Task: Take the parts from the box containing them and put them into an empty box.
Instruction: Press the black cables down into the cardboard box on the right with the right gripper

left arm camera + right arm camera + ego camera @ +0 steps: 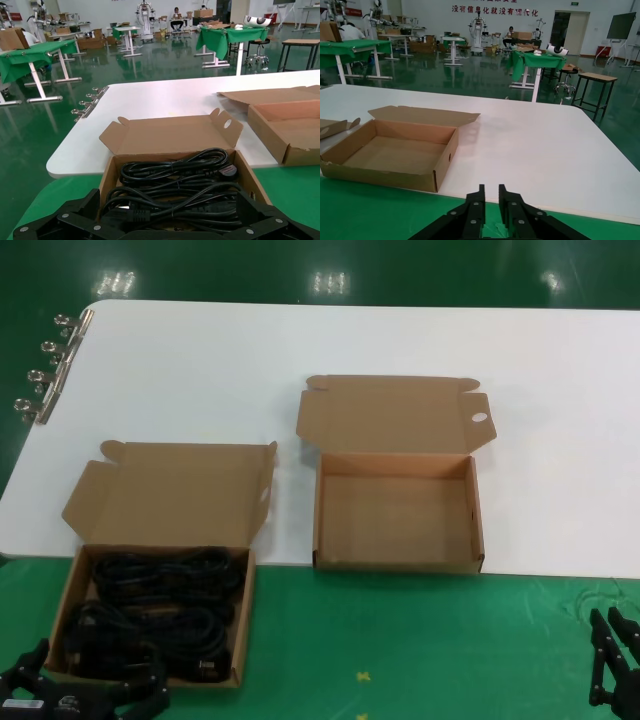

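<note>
The box with the parts (244,625) stands open at the front left, lid flap (170,495) tilted back. It holds black looped power cords (160,610). In the left wrist view the cords (175,172) fill this box (107,180), and a lid tab shows a small round hole. My left gripper (95,672) is open at the box's near edge, its jaws spread wide either side of the cords (169,200). The empty box (400,558) stands open to the right, with a round hole in its lid tab (479,418). My right gripper (612,655) is shut and empty, far right of it (491,189).
A white table (300,350) lies behind a green mat (400,640); both boxes stand at their boundary. Several binder clips (48,365) line the table's far left edge. The empty box also shows in the right wrist view (380,172) and the left wrist view (270,142).
</note>
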{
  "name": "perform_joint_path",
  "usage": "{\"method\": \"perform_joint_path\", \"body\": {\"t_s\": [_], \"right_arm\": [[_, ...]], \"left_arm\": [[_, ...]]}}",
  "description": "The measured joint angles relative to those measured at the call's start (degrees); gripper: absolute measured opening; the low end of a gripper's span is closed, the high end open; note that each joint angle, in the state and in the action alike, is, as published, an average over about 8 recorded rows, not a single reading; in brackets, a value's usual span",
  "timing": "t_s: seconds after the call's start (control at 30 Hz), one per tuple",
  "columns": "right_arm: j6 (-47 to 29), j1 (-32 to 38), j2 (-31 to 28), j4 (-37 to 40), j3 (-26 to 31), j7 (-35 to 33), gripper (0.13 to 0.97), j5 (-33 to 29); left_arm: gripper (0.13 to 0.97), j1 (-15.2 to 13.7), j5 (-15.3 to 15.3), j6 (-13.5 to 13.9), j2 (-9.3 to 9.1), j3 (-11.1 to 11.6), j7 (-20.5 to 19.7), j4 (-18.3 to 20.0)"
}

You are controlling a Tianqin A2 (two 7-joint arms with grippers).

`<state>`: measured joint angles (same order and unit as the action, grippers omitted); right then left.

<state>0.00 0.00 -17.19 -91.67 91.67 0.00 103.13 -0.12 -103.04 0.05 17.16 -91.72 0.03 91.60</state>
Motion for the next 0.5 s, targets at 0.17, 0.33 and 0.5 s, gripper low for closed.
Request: {"method": "perform_joint_path", "body": {"t_s": [0.17, 0.33, 0.5], "right_arm": [[0.0, 0.0, 0.0, 0.0, 0.0, 0.0, 0.203, 0.0], [0.0, 0.0, 0.0, 0.0, 0.0, 0.0, 0.249, 0.0], [0.0, 0.0, 0.0, 0.0, 0.0, 0.0, 0.339, 0.0]], "left_arm": [[0.966, 0.0, 0.0, 0.0, 0.0, 0.0, 0.0, 0.0], [0.966, 0.0, 0.0, 0.0, 0.0, 0.0, 0.0, 0.0], [0.966, -0.2, 0.0, 0.1, 0.1, -0.1, 0.0, -0.1]]}}
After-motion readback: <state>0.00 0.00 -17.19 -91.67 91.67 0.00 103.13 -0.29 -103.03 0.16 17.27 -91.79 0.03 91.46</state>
